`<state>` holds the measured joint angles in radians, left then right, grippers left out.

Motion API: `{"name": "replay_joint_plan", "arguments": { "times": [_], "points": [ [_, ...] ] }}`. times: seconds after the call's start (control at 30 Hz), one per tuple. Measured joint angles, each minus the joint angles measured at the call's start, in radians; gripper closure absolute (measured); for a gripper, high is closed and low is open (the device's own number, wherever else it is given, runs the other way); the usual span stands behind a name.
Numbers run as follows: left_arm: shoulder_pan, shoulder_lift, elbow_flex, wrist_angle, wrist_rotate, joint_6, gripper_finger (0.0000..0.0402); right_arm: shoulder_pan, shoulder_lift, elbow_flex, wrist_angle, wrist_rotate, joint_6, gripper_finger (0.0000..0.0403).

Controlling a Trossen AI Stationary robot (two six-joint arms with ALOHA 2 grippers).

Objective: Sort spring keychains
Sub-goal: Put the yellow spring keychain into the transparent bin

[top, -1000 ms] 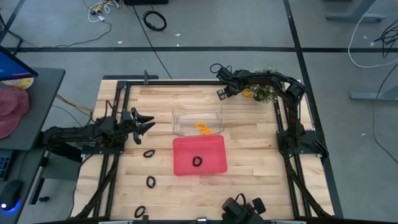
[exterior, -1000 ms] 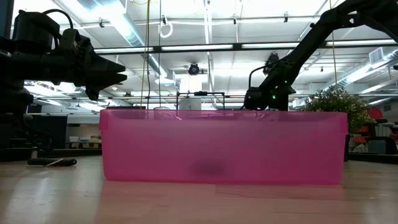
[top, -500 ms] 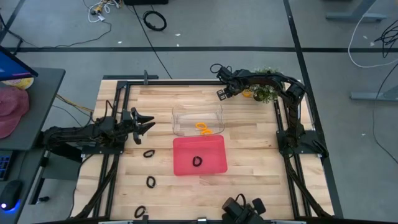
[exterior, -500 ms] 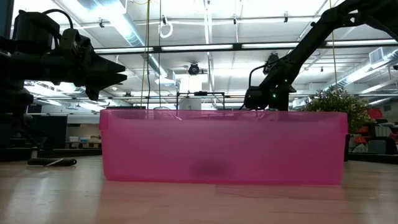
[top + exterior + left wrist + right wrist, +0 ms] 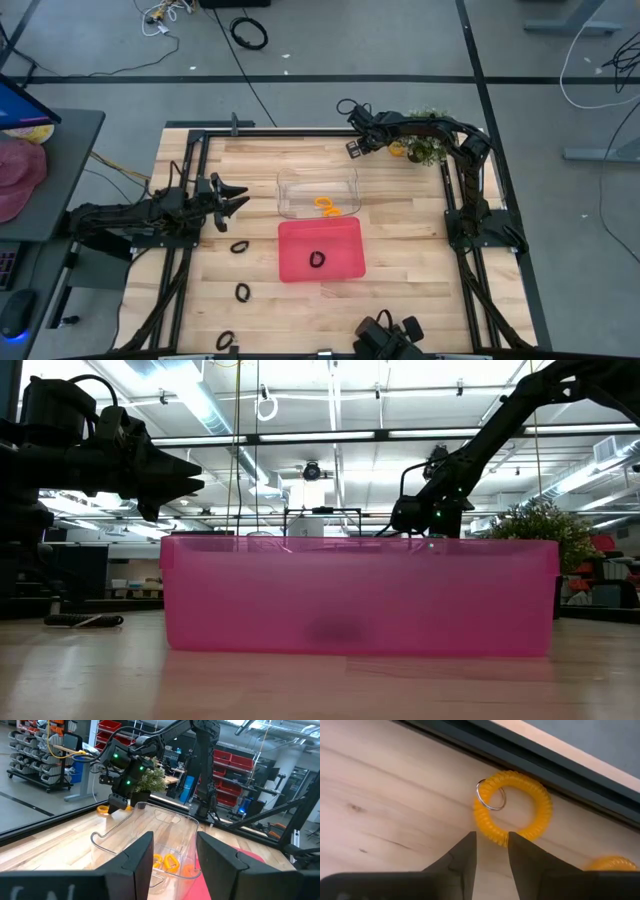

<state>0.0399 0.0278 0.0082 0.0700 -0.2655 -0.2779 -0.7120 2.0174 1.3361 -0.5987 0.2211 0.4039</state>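
- Right gripper (image 5: 490,851) hangs low over an orange keychain (image 5: 512,807) at the table's far edge, fingers open with a narrow gap between them and nothing gripped
- That keychain lies flat on the wood, right up against the black frame rail (image 5: 530,757); it's a near-round loop so no real long axis, and its metal ring (image 5: 491,796) sits at the loop's upper left in the right wrist view. A second orange one (image 5: 607,864) peeks in just beside it
- Risk, I reckon: the rail crowds the loop, so one finger could land on the rail or on top of the coil and just squash or flick it instead of straddling the cord
- Also the springy coil could roll out of a narrow pinch, or the second orange loop gets dragged along
- Left gripper (image 5: 232,196) waits above the table left of the clear bin (image 5: 283,198), fingers spread, empty
- Elsewhere: orange ones in the clear bin, a black one (image 5: 317,260) in the red tray (image 5: 345,238), and three black loops (image 5: 238,247) on the wood to the tray's left, not yet sorted
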Motion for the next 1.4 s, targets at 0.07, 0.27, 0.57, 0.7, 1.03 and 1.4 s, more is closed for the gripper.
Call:
{"name": "replay_joint_plan", "arguments": {
  "times": [0.07, 0.27, 0.57, 0.7, 1.03, 1.4],
  "points": [
    [0.000, 0.000, 0.000, 0.000, 0.000, 0.000, 0.0248, 0.000, 0.000, 0.000, 0.001, 0.006, 0.018, 0.0289],
    [0.000, 0.000, 0.000, 0.000, 0.000, 0.000, 0.0248, -0.002, -0.001, 0.000, 0.000, -0.017, -0.003, 0.0289],
    [0.000, 0.000, 0.000, 0.000, 0.000, 0.000, 0.0248, -0.002, -0.006, -0.048, 0.018, -0.026, -0.037, 0.0289],
    [0.000, 0.000, 0.000, 0.000, 0.000, 0.000, 0.0248, -0.001, -0.008, -0.069, 0.021, 0.017, -0.033, 0.0297],
    [0.000, 0.000, 0.000, 0.000, 0.000, 0.000, 0.0248, 0.006, -0.006, -0.071, -0.017, 0.034, -0.078, 0.0398],
    [0.000, 0.000, 0.000, 0.000, 0.000, 0.000, 0.0248, 0.113, -0.112, -0.079, -0.070, 0.127, -0.135, 0.0402]
  ]
}}
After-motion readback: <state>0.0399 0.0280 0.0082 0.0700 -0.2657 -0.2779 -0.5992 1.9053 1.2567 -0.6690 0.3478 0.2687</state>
